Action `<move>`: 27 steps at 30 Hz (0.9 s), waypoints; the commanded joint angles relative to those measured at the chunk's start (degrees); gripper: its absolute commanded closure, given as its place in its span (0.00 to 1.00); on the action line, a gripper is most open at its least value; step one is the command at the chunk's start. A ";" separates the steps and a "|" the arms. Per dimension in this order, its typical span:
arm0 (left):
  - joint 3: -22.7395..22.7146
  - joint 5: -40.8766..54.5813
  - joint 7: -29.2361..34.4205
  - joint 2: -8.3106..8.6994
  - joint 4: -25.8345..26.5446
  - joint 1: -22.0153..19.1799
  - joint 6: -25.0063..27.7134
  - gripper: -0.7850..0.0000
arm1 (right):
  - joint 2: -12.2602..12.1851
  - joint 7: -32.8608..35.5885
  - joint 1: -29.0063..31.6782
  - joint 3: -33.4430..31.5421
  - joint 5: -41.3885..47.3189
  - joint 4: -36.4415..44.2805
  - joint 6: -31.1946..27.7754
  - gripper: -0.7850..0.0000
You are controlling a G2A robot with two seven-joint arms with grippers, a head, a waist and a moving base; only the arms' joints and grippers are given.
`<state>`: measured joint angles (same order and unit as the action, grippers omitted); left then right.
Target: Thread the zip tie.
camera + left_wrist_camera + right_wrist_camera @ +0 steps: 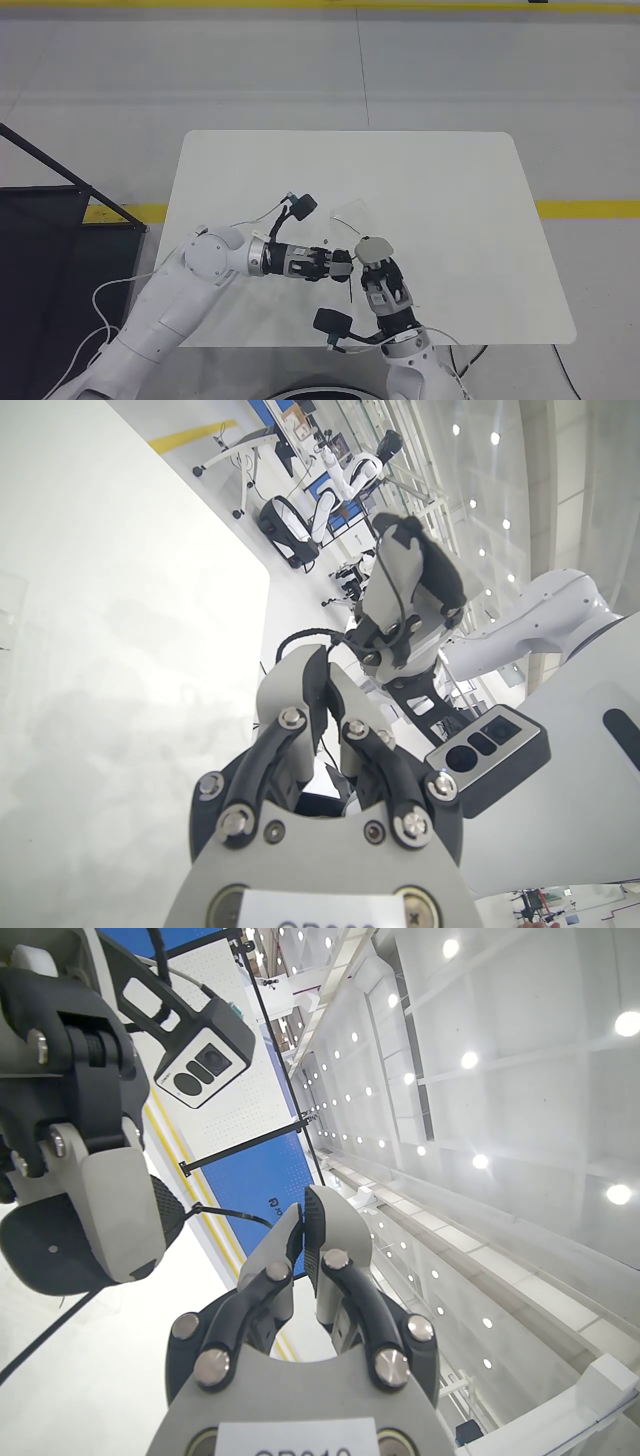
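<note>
1. Our right gripper (303, 1208) is clamped on one end of the zip tie (235, 1215), held above the table (450, 180).
2. Just beyond, our left gripper (325, 660) pinches the other end, probably to line up tail and head.

- White table (450, 200), rounded corners, stood on grey floor (200, 60).
- Yellow floor line (590, 208) emerged at both sides of the table.
- Small clear item (347, 213) lay on the table; nature undetermined.
- Dark panel (40, 230) stood beside the table.
</note>
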<state>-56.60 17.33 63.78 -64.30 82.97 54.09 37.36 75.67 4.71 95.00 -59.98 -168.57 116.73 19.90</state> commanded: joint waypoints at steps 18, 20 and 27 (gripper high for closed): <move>0.11 -2.62 1.17 0.55 1.59 0.05 -3.19 1.00 | -0.67 -0.13 -0.53 0.22 -7.43 -1.88 1.48 1.00; 0.11 -2.62 1.17 0.55 1.59 0.05 -3.19 1.00 | -0.67 -0.13 -0.53 0.22 -7.43 -1.88 1.48 1.00; 0.19 -3.38 -0.34 0.54 2.22 0.63 -3.93 1.00 | -0.72 -1.32 -0.67 0.28 -7.17 -1.99 0.50 1.00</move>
<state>-56.45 14.48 64.51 -63.75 84.77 54.36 33.90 74.99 4.29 94.44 -59.73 -175.91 114.82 21.13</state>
